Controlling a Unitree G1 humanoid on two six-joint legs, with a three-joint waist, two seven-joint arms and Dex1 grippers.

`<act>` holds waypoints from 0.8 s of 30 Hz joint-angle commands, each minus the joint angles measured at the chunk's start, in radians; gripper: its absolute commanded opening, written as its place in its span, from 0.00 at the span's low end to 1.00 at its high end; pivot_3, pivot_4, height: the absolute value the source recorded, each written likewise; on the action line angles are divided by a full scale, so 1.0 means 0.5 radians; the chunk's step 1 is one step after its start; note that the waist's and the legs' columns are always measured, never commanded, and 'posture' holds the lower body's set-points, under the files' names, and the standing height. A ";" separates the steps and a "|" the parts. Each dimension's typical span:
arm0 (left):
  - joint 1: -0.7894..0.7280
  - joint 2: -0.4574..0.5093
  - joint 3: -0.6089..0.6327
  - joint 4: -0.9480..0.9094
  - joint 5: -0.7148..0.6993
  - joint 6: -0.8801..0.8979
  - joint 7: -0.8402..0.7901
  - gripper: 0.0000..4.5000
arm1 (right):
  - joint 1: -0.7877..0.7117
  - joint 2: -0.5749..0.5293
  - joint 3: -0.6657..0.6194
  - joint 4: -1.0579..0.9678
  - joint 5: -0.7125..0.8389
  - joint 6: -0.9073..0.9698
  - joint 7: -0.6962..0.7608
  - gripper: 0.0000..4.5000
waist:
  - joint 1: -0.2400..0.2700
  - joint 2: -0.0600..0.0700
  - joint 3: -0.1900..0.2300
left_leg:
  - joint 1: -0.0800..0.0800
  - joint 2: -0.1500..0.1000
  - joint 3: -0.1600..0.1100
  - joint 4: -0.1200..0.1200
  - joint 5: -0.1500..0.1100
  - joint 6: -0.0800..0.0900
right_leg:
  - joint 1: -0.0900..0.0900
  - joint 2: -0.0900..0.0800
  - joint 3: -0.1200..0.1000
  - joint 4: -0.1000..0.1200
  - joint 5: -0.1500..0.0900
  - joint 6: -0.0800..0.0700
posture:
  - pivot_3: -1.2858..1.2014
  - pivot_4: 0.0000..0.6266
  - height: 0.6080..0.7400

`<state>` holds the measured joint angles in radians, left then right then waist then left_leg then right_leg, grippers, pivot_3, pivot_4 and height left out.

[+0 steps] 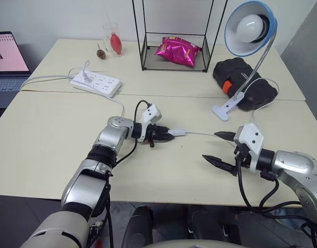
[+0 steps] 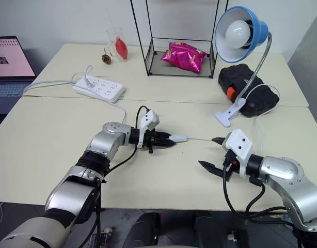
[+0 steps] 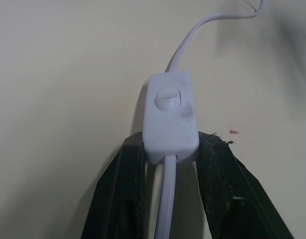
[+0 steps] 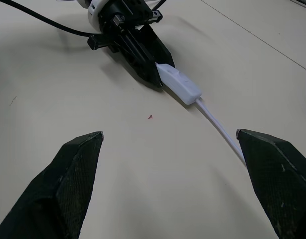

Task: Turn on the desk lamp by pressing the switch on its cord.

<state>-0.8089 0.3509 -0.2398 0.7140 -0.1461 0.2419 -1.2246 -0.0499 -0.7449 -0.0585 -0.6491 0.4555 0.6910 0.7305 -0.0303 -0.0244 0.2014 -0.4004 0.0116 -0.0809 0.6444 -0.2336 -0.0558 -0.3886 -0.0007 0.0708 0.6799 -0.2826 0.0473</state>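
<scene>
White and oblong, the small inline switch (image 3: 170,117) lies on the pale tabletop (image 1: 55,150) near its middle, pinched at its near end between the black fingers of the left gripper (image 1: 163,135), whose silver arm reaches forward and bends right. From it the thin white cord (image 4: 220,130) runs toward the blue-rimmed desk lamp (image 1: 250,28), unlit at the far right. The right gripper (image 1: 220,149) hovers nearby, its jaws spread wide and holding nothing.

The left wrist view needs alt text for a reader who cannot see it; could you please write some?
Two black gripper fingers are shut on the near end of a small white oblong inline switch, its round button facing up. A thin white cord runs between the fingers into the switch and leaves its far end, curving away across the pale beige tabletop.
</scene>
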 commanded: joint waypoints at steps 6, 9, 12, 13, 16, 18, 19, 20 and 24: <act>0.174 0.027 0.049 -0.361 0.081 -0.316 0.173 0.24 | 0.094 0.187 -0.113 -0.160 0.278 0.266 -0.234 1.00 | 0.001 0.000 0.000 | 0.000 0.001 -0.001 0.000 0.000 0.000 | 0.000 0.000 0.000 0.000 0.000 0.000 | 0.52 0.24 1.00; 0.265 0.044 0.073 -0.567 0.106 -0.382 0.280 0.24 | 0.144 0.383 -0.130 -0.206 0.452 0.353 -0.369 1.00 | 0.002 0.000 0.000 | 0.000 0.001 -0.001 0.000 0.000 0.000 | 0.000 0.000 0.000 0.000 0.001 -0.002 | 0.52 0.24 1.00; 0.378 0.060 0.092 -0.796 0.076 -0.343 0.344 0.24 | 0.184 0.589 -0.174 -0.206 0.661 0.476 -0.536 1.00 | -0.001 0.000 -0.001 | 0.000 0.002 -0.002 -0.001 0.000 0.000 | -0.001 0.000 0.000 0.001 0.001 -0.002 | 0.52 0.24 1.00; 0.413 0.060 0.100 -0.871 0.060 -0.307 0.364 0.24 | 0.186 0.652 -0.188 -0.192 0.728 0.517 -0.597 1.00 | -0.002 0.000 -0.001 | 0.000 0.002 -0.002 -0.001 0.000 0.000 | 0.000 0.000 0.001 0.001 0.001 -0.002 | 0.52 0.24 1.00; 0.486 0.040 0.131 -1.058 0.013 -0.180 0.438 0.24 | 0.159 0.892 -0.197 -0.110 0.864 0.585 -0.844 1.00 | -0.002 0.000 -0.001 | 0.001 0.002 -0.002 0.000 0.000 0.000 | 0.000 0.000 0.001 0.001 0.001 -0.001 | 0.52 0.24 1.00; 0.506 0.029 0.144 -1.141 -0.023 -0.086 0.465 0.24 | 0.103 1.043 -0.225 -0.041 1.011 0.656 -1.016 1.00 | -0.003 0.000 -0.001 | 0.001 0.003 -0.002 0.000 0.000 0.000 | 0.000 0.000 0.000 0.002 0.001 0.000 | 0.52 0.24 1.00; 0.512 0.025 0.147 -1.175 -0.035 -0.046 0.476 0.24 | 0.071 1.115 -0.237 -0.001 1.086 0.685 -1.104 1.00 | -0.003 0.000 -0.001 | 0.001 0.003 -0.002 0.000 0.000 0.000 | 0.000 0.000 0.000 0.002 0.001 0.000 | 0.52 0.24 1.00; 0.512 0.019 0.150 -1.198 -0.041 -0.016 0.491 0.24 | 0.044 1.172 -0.246 0.039 1.189 0.710 -1.170 1.00 | -0.004 0.000 -0.001 | 0.001 0.003 -0.002 0.000 0.000 0.000 | 0.000 0.001 0.001 0.003 0.001 0.001 | 0.52 0.24 1.00; 0.496 0.024 0.135 -1.238 -0.049 0.029 0.523 0.24 | -0.062 1.318 -0.267 0.177 1.472 0.750 -1.410 1.00 | -0.005 0.001 -0.001 | 0.001 0.002 -0.002 0.000 0.000 0.001 | 0.000 0.001 0.001 0.002 0.002 0.001 | 0.52 0.24 1.00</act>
<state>-0.5482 0.3637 -0.1873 0.1388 -0.1546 0.2547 -0.9708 -0.0572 -0.1048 -0.1768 -0.5671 1.1122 1.0668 0.0759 -0.0330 -0.0239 0.2009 -0.4000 0.0128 -0.0814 0.6443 -0.2334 -0.0555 -0.3889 -0.0004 0.0715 0.6806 -0.2817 0.0478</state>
